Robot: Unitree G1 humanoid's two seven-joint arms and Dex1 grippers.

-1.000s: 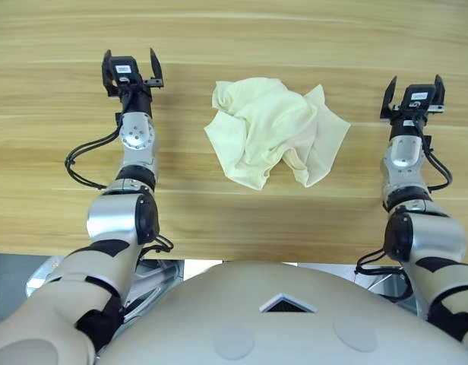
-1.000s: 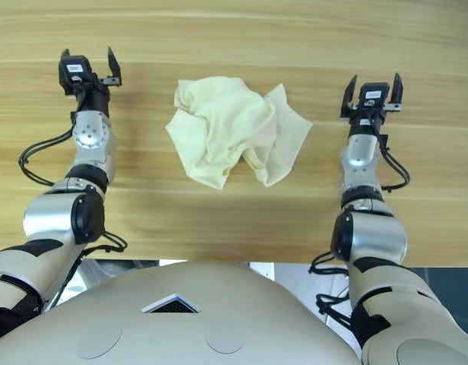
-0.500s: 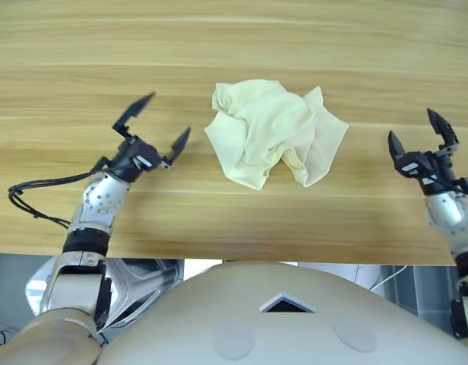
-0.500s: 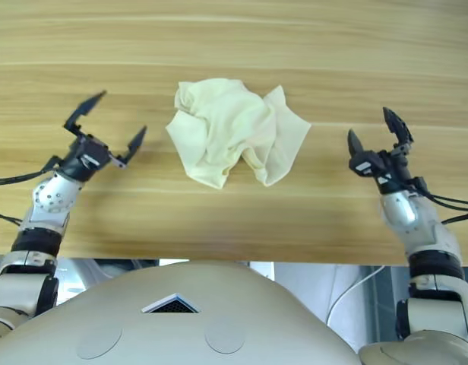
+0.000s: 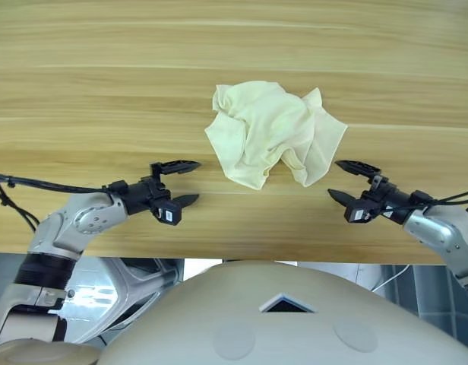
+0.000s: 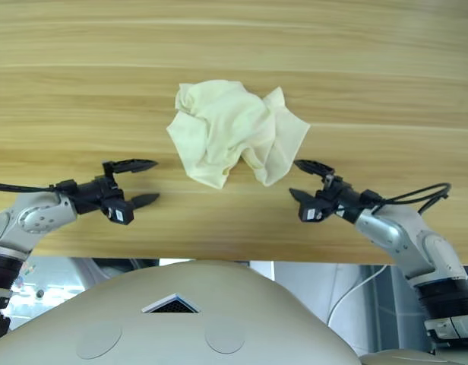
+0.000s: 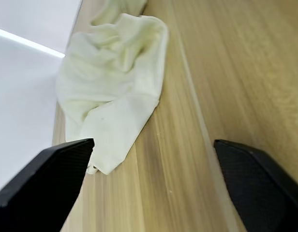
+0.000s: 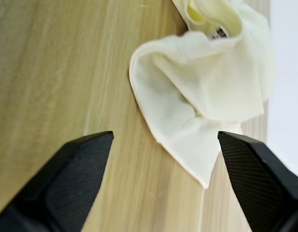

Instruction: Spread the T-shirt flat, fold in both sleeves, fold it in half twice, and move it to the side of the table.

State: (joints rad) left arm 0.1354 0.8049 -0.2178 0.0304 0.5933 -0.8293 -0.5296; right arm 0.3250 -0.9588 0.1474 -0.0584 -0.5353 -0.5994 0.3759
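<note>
A pale yellow T-shirt (image 5: 273,131) lies crumpled in a heap in the middle of the wooden table (image 5: 105,84). My left gripper (image 5: 187,182) is open, low over the table near its front edge, left of the shirt and pointing toward it. My right gripper (image 5: 349,179) is open too, on the shirt's right near the front edge, pointing inward at the cloth's lower right corner. Neither touches the fabric. The left wrist view has the crumpled shirt (image 7: 112,92) ahead between its fingers (image 7: 47,179). In the right wrist view the shirt (image 8: 212,82) lies ahead with a label showing in its folds.
The table's front edge (image 5: 241,258) runs just below both grippers, with floor beyond it. Bare wood stretches behind and to both sides of the shirt.
Both arms swung down from the far sides of the table to near the front edge, and both grippers turned inward toward the shirt. The shirt has not moved.
</note>
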